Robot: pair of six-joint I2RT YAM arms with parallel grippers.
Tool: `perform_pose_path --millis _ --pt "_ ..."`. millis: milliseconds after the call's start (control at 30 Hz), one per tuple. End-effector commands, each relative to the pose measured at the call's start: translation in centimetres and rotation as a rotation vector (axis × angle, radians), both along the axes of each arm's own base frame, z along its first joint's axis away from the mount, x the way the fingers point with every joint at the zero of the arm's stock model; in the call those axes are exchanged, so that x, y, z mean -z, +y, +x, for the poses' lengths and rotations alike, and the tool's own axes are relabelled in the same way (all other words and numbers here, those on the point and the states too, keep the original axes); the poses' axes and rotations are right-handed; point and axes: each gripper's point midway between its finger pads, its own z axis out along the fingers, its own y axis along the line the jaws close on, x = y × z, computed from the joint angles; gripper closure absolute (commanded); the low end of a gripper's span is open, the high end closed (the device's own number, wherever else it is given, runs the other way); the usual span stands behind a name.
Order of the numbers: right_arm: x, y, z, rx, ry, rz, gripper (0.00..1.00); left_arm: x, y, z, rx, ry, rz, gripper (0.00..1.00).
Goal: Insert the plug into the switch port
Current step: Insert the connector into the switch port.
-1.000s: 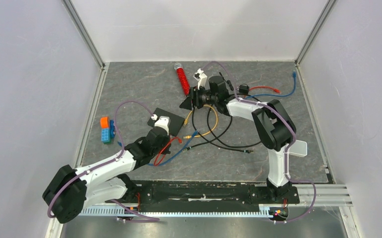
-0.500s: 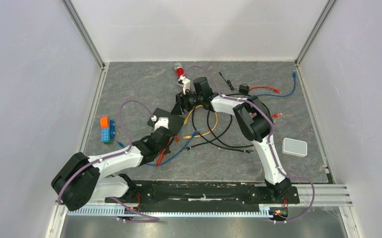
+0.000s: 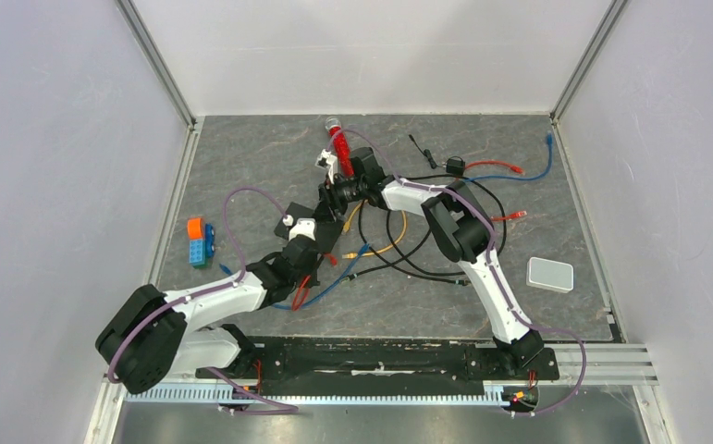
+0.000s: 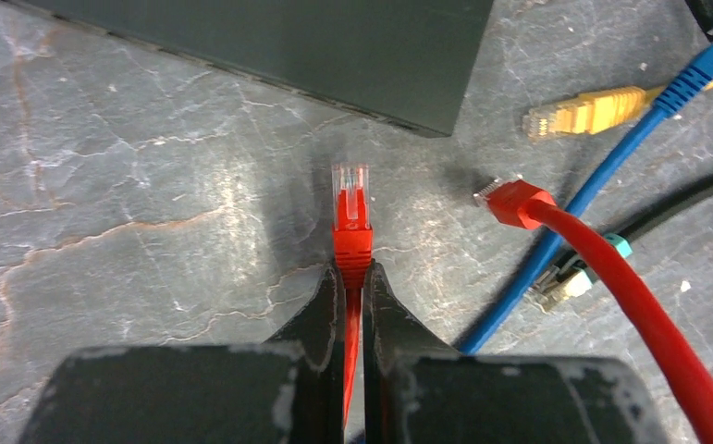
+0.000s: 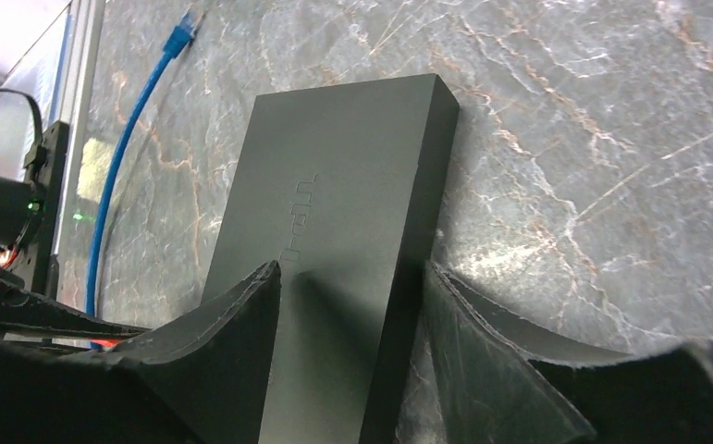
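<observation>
My left gripper (image 4: 353, 273) is shut on a red cable just behind its clear-tipped red plug (image 4: 350, 205). The plug points at the near edge of the flat black switch box (image 4: 334, 46), a short gap away, close above the grey floor. I cannot make out the sockets along that edge. My right gripper (image 5: 352, 305) is open and straddles one end of the box (image 5: 352, 185), one finger over its top and one beside its side. In the top view the two grippers meet over the box (image 3: 334, 227), which is mostly hidden.
Loose cables lie right of the plug: a second red plug (image 4: 514, 199), a yellow plug (image 4: 574, 111), a blue cable (image 4: 611, 157) and black cables (image 3: 408, 250). A red tube (image 3: 339, 148) lies at the back, orange and blue bricks (image 3: 197, 240) at the left, a white rounded box (image 3: 550, 274) at the right.
My right arm has swung left and come down over the black box. My left arm has come down slightly with the red plug.
</observation>
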Motion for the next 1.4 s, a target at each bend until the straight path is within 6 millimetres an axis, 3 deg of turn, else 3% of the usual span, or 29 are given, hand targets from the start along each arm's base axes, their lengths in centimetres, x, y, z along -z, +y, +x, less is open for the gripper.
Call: perform_pose_path --millis 0,467,667,800,967,1200,1367 --pt "1.3 0.4 -2.5 -0.112 0.04 0.014 0.42 -0.3 -1.2 -0.7 0.014 0.039 -0.09 0.98" --pt "1.8 0.6 -4.6 -0.233 0.012 0.065 0.44 0.7 1.0 -1.3 -0.054 0.171 -0.145 0.98" --pt "1.4 0.7 -4.8 -0.266 0.008 0.093 0.43 1.3 -0.9 -1.1 0.047 0.209 -0.177 0.98" --pt "1.0 0.8 -5.3 -0.297 0.015 0.116 0.44 0.6 -1.7 -0.4 0.1 0.184 -0.178 0.98" --pt "0.7 0.5 -5.9 -0.326 0.035 0.135 0.44 1.4 -0.6 -0.6 0.044 0.216 -0.134 0.98" --pt "2.3 -0.9 -5.0 -0.196 0.043 0.034 0.45 1.6 0.4 0.1 -0.045 0.199 -0.101 0.98" --pt "2.1 -1.7 -5.0 -0.14 0.058 -0.01 0.44 1.5 1.2 0.5 -0.08 0.185 -0.066 0.98"
